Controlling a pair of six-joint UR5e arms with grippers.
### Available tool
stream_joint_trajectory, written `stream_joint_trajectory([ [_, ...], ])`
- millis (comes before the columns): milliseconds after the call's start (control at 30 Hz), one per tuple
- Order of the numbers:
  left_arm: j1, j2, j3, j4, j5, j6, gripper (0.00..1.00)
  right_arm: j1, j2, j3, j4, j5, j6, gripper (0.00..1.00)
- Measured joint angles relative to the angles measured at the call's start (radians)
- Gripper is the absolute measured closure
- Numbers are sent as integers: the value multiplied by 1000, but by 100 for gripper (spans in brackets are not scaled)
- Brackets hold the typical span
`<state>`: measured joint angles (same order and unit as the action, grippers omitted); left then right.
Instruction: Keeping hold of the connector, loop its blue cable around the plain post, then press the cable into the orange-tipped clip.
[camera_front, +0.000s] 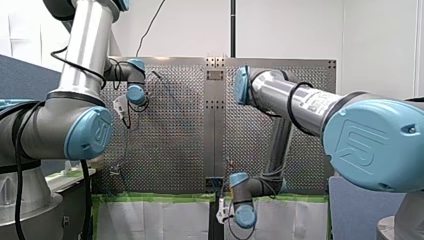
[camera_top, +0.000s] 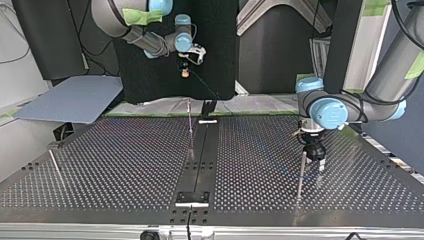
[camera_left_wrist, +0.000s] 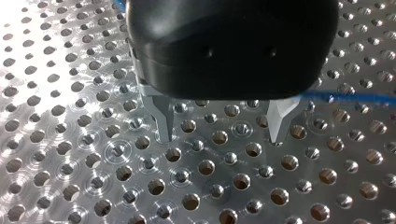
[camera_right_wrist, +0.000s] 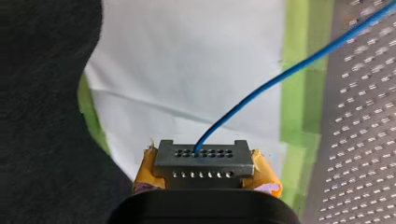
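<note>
The connector is a small grey block with rows of pin holes, clamped by its two flat sides between the yellow pads of my right gripper. In the top view it hangs out beyond the table's far edge.

The blue cable leaves its face and slants off toward the perforated table. I judge the block rigid and light, so the side grip suits it. The cable looks thin and springy, likely to kink or pull out where it enters the block, so I would steer it by slack, not by tugging.

My left gripper hangs close over the table, its metal fingers apart with nothing between them. A stretch of cable lies just beside it, and in the top view a plain post stands near.
</note>
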<state>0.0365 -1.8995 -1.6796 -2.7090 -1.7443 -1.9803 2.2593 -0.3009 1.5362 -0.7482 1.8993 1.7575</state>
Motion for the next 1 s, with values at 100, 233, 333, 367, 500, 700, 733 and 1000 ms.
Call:
stream_joint_trajectory([
  [100, 0, 0, 0, 0, 0, 0, 0, -6, 30, 0, -1, 4, 0, 100],
  [233, 0, 0, 0, -2, -2, 0, 0, -11, 51, 0, 0, 14, 1, 100],
  [333, 0, 0, 0, -4, -3, 0, 0, -15, 54, 3, 5, 26, 1, 100],
  [367, 0, 0, 0, -4, -3, 0, 0, -16, 53, 5, 4, 32, 1, 100],
  [500, 0, 0, 0, -5, -3, 0, 0, -18, 42, 20, -8, 44, 1, 100],
  [700, 0, 0, 0, -6, -4, 0, 0, -24, -10, 73, -61, 53, -1, 100],
  [733, 0, 0, 0, -7, -4, 0, 0, -24, -19, 81, -69, 55, -3, 100],
  [1000, -1, 0, 0, -21, -15, 0, 0, -22, -94, 157, -144, 81, -7, 100],
])
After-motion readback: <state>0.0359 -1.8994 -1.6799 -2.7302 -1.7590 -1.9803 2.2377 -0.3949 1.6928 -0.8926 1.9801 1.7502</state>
